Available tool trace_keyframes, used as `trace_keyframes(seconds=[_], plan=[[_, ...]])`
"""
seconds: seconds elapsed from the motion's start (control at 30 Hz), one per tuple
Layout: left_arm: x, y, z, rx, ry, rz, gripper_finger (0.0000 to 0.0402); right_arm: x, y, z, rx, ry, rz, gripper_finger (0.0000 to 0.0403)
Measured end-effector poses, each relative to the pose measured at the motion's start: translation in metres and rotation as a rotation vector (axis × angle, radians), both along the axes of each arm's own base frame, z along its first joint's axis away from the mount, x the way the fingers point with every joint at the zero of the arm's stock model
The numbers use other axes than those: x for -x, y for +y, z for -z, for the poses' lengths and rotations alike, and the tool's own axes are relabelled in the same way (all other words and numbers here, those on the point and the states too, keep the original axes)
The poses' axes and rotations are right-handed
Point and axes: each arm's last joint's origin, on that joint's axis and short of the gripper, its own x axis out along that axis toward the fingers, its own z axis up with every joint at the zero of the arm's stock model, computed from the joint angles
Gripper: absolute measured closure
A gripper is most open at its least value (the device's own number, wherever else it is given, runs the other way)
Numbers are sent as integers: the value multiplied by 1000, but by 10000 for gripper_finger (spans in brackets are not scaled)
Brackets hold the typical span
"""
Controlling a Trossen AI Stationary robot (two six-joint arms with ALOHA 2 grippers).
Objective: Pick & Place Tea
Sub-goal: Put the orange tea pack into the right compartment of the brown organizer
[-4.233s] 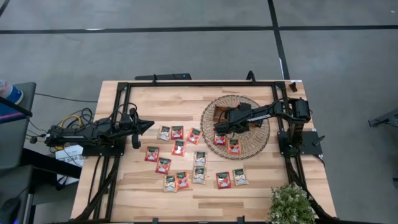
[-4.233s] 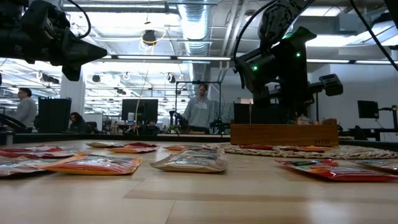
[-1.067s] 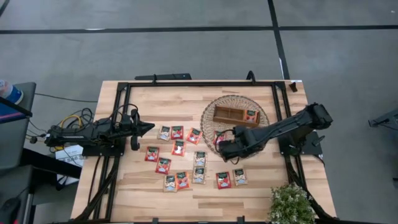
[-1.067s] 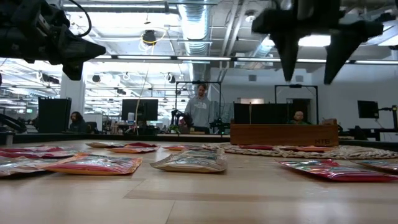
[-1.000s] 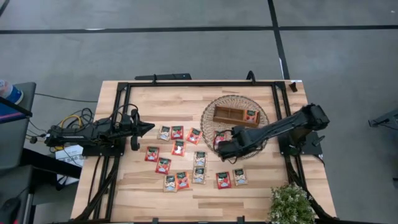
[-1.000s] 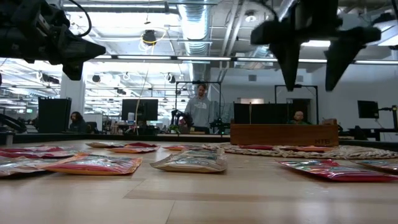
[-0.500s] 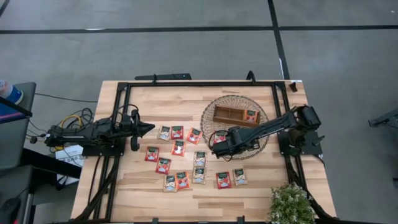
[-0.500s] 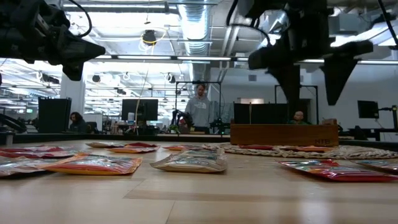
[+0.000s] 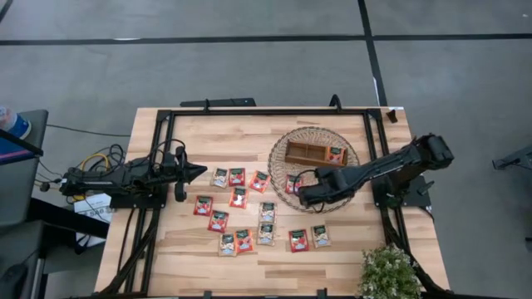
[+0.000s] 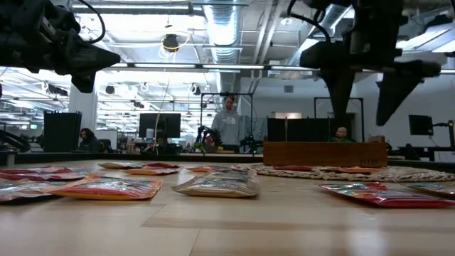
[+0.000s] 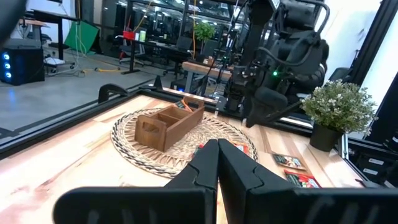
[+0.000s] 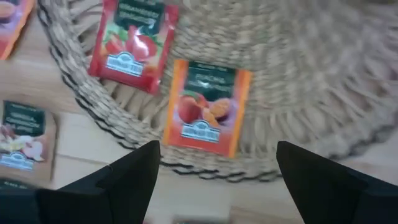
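My left end effector [image 9: 198,169] hangs at the left side of the surface [image 9: 208,133], fingers pressed together, holding nothing. Right of it, glossy flat square tea sachets [image 9: 238,198] lie loose on pale wood planks framed by a black metal rail; most are red, some pale green-beige, each with a small printed fruit picture. Further right sits the round woven wicker mat [image 9: 283,145], coarse coiled strands, carrying an oblong wooden tray [image 9: 303,153] with one red sachet in its rightmost compartment. My right end effector [image 9: 304,196] hovers over the mat's near rim, fingers spread wide, nothing between them; directly under it the wrist view shows an orange-bordered peach sachet [image 12: 208,107] flat on the weave, a red strawberry sachet [image 12: 133,38] beside it. A potted plant [image 9: 388,272] stands at the near right corner. Beyond: grey floor with dark seams; low view shows an open office, ceiling ducts, monitors, a person standing [image 10: 229,125]. Since half a second ago my right end effector has shifted slightly rightward along the mat's edge; sachets unchanged.
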Motion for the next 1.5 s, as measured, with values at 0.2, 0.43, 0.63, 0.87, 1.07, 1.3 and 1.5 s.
trace_keyframes(seconds=[0.2, 0.43, 0.63, 0.87, 1.07, 1.3, 1.5], plan=[[0, 0, 0, -1, 0, 0, 401, 10, -8, 24, -25, 36, 25, 86], [0, 0, 0, 10, -2, 1, 401, 5, -10, 45, -51, -41, 12, 86], [0, 0, 0, 14, -3, 1, 401, 6, -10, 51, -40, -9, 27, 86], [0, 0, 0, 17, -4, 1, 401, 4, -10, 59, -28, 22, 18, 86], [0, 0, 0, 22, -5, 1, 401, -2, -10, 69, -31, 16, 12, 86], [0, 0, 0, 24, -5, 2, 401, -3, -12, 68, -44, 7, 15, 92], [0, 0, 0, 24, -5, 12, 401, -3, -11, 68, -51, 4, 27, 119]])
